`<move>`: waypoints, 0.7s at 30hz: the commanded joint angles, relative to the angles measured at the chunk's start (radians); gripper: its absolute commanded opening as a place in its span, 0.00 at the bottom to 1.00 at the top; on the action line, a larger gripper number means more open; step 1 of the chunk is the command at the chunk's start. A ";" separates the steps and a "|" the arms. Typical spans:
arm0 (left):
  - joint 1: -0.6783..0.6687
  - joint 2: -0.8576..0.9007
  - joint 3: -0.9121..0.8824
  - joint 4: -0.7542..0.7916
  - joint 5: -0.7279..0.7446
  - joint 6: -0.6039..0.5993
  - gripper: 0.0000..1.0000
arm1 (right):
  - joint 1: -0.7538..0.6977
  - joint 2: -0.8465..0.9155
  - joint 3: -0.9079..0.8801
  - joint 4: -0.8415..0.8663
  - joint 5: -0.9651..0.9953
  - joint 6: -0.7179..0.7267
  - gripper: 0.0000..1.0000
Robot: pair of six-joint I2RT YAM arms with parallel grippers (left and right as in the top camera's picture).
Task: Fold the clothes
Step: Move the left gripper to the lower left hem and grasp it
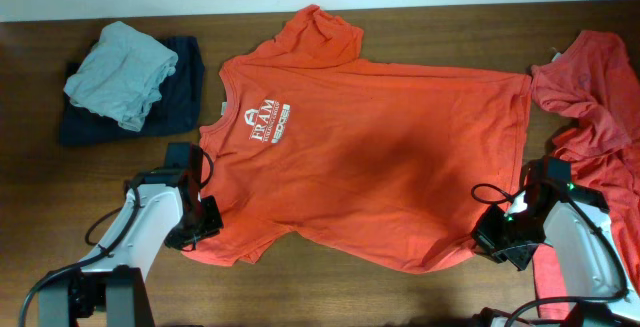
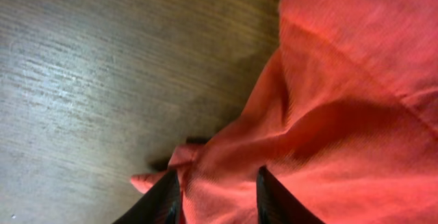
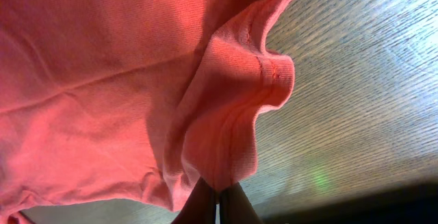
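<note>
An orange-red T-shirt (image 1: pixel 380 147) with a white chest logo (image 1: pixel 268 122) lies spread flat, front up, on the wooden table (image 1: pixel 420 292). My left gripper (image 1: pixel 205 217) is at the shirt's near sleeve. In the left wrist view the left gripper (image 2: pixel 219 176) has its fingers (image 2: pixel 168 196) apart, straddling a bunched fold of the sleeve (image 2: pixel 226 148). My right gripper (image 1: pixel 497 239) is at the shirt's near bottom corner. The right wrist view shows the right gripper (image 3: pixel 219 186) pinched shut on the stitched hem (image 3: pixel 239 114), which rises in a fold off the table.
Another coral-red garment (image 1: pixel 600 97) lies crumpled at the right edge, touching the shirt's far hem corner. A folded grey garment (image 1: pixel 125 72) sits on a folded dark navy one (image 1: pixel 185 102) at the back left. Bare wood (image 2: pixel 102 66) lies left of the sleeve.
</note>
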 commanded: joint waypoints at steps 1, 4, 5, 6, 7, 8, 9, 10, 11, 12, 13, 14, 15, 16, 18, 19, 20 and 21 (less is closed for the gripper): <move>0.003 0.010 -0.016 0.028 -0.014 0.000 0.38 | 0.007 0.002 0.009 0.002 -0.005 -0.003 0.04; 0.003 0.014 -0.029 0.059 -0.015 0.001 0.38 | 0.007 0.002 0.009 0.003 -0.005 -0.003 0.04; 0.003 0.014 -0.034 0.070 -0.014 0.011 0.44 | 0.007 0.002 0.009 0.003 -0.005 -0.003 0.04; 0.003 0.017 -0.039 0.081 -0.014 0.021 0.49 | 0.007 0.002 0.009 0.002 -0.005 -0.003 0.04; 0.003 0.019 -0.045 0.091 -0.014 0.027 0.57 | 0.007 0.002 0.009 0.003 -0.005 -0.003 0.04; 0.003 0.019 -0.049 0.095 -0.014 0.027 0.60 | 0.007 0.002 0.009 0.003 -0.005 -0.003 0.04; 0.003 0.019 -0.060 0.102 -0.014 0.027 0.63 | 0.007 0.002 0.009 0.003 -0.005 -0.003 0.04; 0.003 0.019 -0.065 0.102 -0.015 0.027 0.64 | 0.007 0.002 0.009 0.003 -0.005 -0.003 0.04; 0.003 0.019 -0.070 0.099 -0.014 0.027 0.63 | 0.007 0.002 0.009 0.002 -0.005 -0.003 0.04; 0.003 0.019 -0.071 0.089 -0.014 0.027 0.61 | 0.007 0.002 0.009 0.003 -0.005 -0.003 0.04; 0.003 0.019 -0.071 0.080 -0.015 0.027 0.55 | 0.007 0.002 0.009 0.002 -0.005 -0.003 0.04; 0.003 0.019 -0.071 0.071 -0.015 0.027 0.40 | 0.007 0.002 0.009 0.002 -0.005 -0.003 0.04; 0.003 0.019 -0.071 0.063 -0.015 0.027 0.19 | 0.007 0.002 0.009 0.003 -0.005 -0.003 0.04; 0.003 0.019 -0.071 0.058 -0.015 0.027 0.03 | 0.007 0.002 0.009 0.003 -0.005 -0.003 0.04; 0.003 0.019 -0.069 0.036 -0.015 0.027 0.00 | 0.007 0.002 0.009 0.002 -0.005 -0.003 0.04; 0.004 0.019 -0.066 0.023 -0.014 0.027 0.00 | 0.007 0.002 0.009 0.002 -0.005 -0.003 0.04; 0.003 0.019 -0.061 0.006 -0.014 0.027 0.01 | 0.007 0.002 0.009 0.002 -0.006 -0.003 0.04; 0.003 0.019 -0.052 -0.017 -0.014 0.027 0.01 | 0.007 0.002 0.009 0.002 -0.006 -0.003 0.04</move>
